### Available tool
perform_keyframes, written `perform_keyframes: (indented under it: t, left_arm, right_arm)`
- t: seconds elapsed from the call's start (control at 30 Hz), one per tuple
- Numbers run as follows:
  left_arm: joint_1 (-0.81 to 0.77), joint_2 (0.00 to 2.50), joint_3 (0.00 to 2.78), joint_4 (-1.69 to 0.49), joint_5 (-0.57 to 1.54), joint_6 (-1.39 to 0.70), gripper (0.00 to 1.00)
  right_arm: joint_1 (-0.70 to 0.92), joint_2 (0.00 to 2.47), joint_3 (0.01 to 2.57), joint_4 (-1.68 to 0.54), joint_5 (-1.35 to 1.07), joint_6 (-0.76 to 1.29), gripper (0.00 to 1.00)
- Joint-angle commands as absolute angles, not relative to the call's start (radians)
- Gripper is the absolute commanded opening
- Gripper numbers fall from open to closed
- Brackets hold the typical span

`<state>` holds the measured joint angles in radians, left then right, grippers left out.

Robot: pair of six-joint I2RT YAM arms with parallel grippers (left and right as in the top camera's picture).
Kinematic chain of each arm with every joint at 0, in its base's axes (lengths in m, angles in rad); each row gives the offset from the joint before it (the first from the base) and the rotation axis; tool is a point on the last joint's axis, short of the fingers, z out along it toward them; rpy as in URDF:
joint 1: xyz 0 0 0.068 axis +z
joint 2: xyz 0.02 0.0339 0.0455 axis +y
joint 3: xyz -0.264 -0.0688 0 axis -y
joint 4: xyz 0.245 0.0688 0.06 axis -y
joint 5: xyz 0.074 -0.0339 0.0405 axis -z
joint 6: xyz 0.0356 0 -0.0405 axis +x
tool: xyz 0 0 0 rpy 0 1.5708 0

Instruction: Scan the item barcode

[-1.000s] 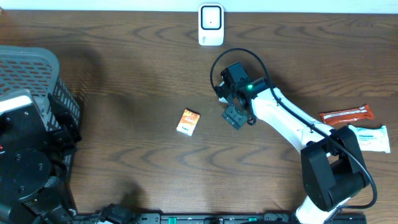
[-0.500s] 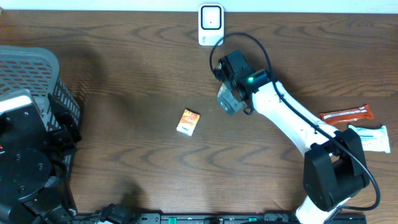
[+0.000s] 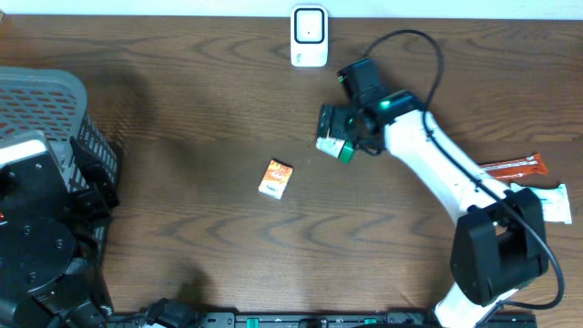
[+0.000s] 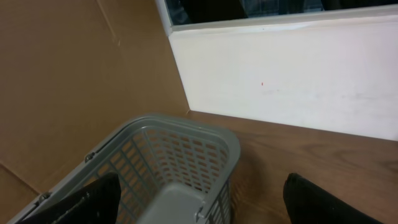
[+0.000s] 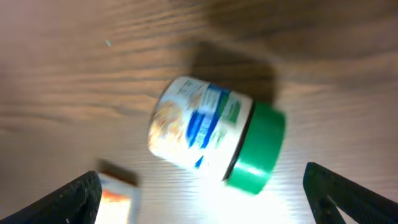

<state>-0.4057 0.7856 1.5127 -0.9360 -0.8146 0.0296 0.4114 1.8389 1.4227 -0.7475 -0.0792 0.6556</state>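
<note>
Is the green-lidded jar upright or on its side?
On its side: right wrist view shows the jar lying on the table, green lid pointing sideways.

I see a jar (image 5: 205, 134) with a green lid and a white label with a blue band. The table (image 3: 182, 109) is brown with dark wood grain. The small box (image 3: 275, 179) is orange, the basket (image 4: 180, 149) grey, my right arm (image 3: 428, 159) white and black.

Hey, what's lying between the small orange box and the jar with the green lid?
Nothing. The overhead view shows only bare wooden table between the orange box and the jar.
</note>
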Motion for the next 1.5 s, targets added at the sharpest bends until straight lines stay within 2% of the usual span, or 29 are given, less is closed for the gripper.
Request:
perform_keyframes:
  t: [0.0, 0.17, 0.3, 0.4, 0.43, 0.5, 0.53, 0.63, 0.7, 0.77, 0.83, 1.13, 1.3, 1.37, 1.47]
  left_arm:
    - [-0.402, 0.788, 1.509, -0.935, -0.824, 0.028, 0.84]
    - [-0.402, 0.788, 1.509, -0.935, -0.824, 0.028, 0.84]
    - [-0.402, 0.788, 1.509, -0.935, -0.823, 0.028, 0.84]
    - [-0.402, 0.788, 1.509, -0.935, -0.823, 0.028, 0.84]
    - [-0.402, 0.788, 1.509, -0.935, -0.823, 0.028, 0.84]
    - [-0.402, 0.788, 1.509, -0.935, -0.824, 0.028, 0.84]
    - [-0.402, 0.788, 1.509, -0.935, -0.824, 0.028, 0.84]
    - [-0.402, 0.788, 1.509, -0.935, -0.823, 0.028, 0.84]
    - [-0.402, 0.788, 1.509, -0.935, -0.823, 0.028, 0.84]
    - [-0.402, 0.788, 1.509, -0.935, -0.823, 0.028, 0.84]
    - [-0.402, 0.788, 1.509, -0.935, -0.824, 0.028, 0.84]
    - [-0.402, 0.788, 1.509, -0.935, -0.824, 0.028, 0.84]
    - [-0.402, 0.788, 1.509, -0.935, -0.824, 0.028, 0.84]
    - [-0.402, 0.788, 1.509, -0.935, -0.823, 0.028, 0.84]
    - [-0.402, 0.788, 1.509, -0.935, -0.824, 0.028, 0.84]
  right_arm:
    - [0.379, 1.823, 1.441, -0.742, -0.228, 0.748, 0.99]
    - [0.352, 1.824, 1.441, -0.736, -0.241, 0.867, 0.99]
    - [0.333, 1.835, 1.441, -0.719, -0.204, 0.84, 0.99]
    - [0.308, 1.837, 1.441, -0.809, -0.175, 1.027, 0.99]
    - [0.292, 1.837, 1.441, -0.834, -0.197, 1.131, 0.93]
    - [0.273, 1.836, 1.441, -0.787, -0.249, 1.186, 0.69]
    - [0.27, 1.837, 1.441, -0.736, -0.251, 1.184, 0.64]
    - [0.271, 1.837, 1.441, -0.64, -0.211, 1.189, 0.64]
    - [0.273, 1.84, 1.441, -0.613, -0.169, 1.225, 0.55]
    - [0.28, 1.854, 1.441, -0.582, -0.118, 1.242, 0.51]
    - [0.293, 1.892, 1.441, -0.541, -0.099, 1.241, 0.42]
    - [0.323, 2.118, 1.441, -0.394, -0.197, 1.224, 0.1]
    - [0.329, 2.08, 1.441, -0.476, -0.247, 1.121, 0.01]
    - [0.329, 2.05, 1.441, -0.515, -0.273, 1.071, 0.01]
    - [0.331, 2.003, 1.441, -0.548, -0.374, 0.947, 0.08]
